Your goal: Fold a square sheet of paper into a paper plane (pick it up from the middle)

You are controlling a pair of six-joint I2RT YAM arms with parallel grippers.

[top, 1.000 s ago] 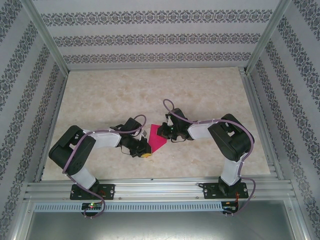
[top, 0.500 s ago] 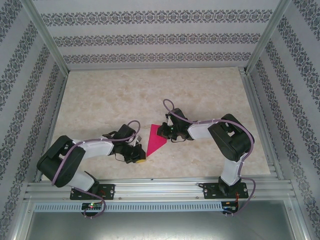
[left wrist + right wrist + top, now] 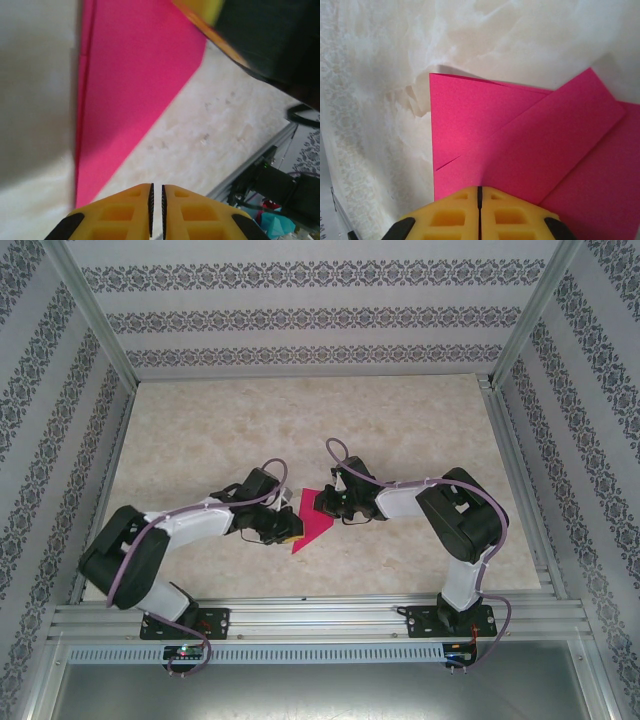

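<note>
The pink paper [image 3: 312,527] lies flat on the marbled table [image 3: 200,440], about midway between its left and right edges and nearer its near edge than its far one. From above it is a narrow magenta triangle, with its sharp tip pointing toward the near edge.

In the right wrist view it shows as several flat layers. A broad diagonal flap is folded across a straight-edged panel, and a short crease line cuts in from the left edge.

In the left wrist view one long edge runs straight, with a thin second layer showing along it, and the sheet tapers to a point.

The left gripper [image 3: 288,533] sits at the paper's left edge, its yellow fingers pressed nearly together with nothing between them. The right gripper [image 3: 322,506] is over the paper's far right part, its jaws clenched and its tips over the sheet. I cannot tell whether they pinch any layer.
</note>
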